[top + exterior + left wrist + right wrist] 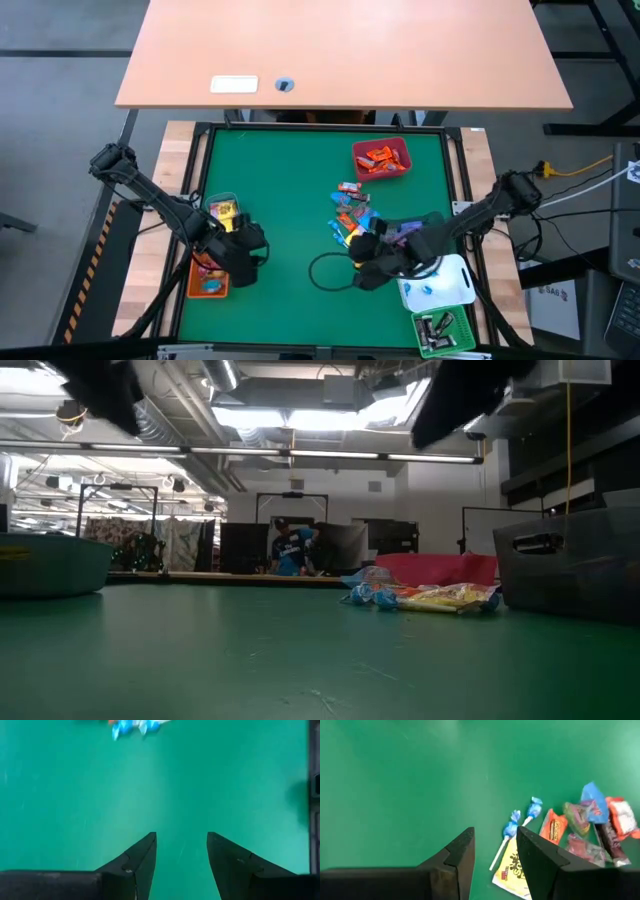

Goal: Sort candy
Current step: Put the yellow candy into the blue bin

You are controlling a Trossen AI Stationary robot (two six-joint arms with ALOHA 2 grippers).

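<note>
The candy (350, 216) lies as a loose pile of small wrapped sweets on the green mat, right of centre; the low view shows this candy pile (425, 597) too. My right gripper (495, 831) hovers open and empty just beside the pile, next to two blue lollipops (511, 829) and a yellow packet (509, 869). In the high view my right gripper (360, 270) stands at the pile's near side. My left gripper (181, 836) is open and empty over bare mat, candy (132, 726) far ahead of it. My left gripper (250, 252) is by the left-hand bins.
A red bin (381, 158) holding orange sweets stands at the far right. A clear bin (222, 208) and an orange bin (208, 280) sit at the left edge. A white bin (438, 286) and a green bin (446, 331) stand near right. A dark cord loop (328, 271) sticks out from my right gripper above the mat.
</note>
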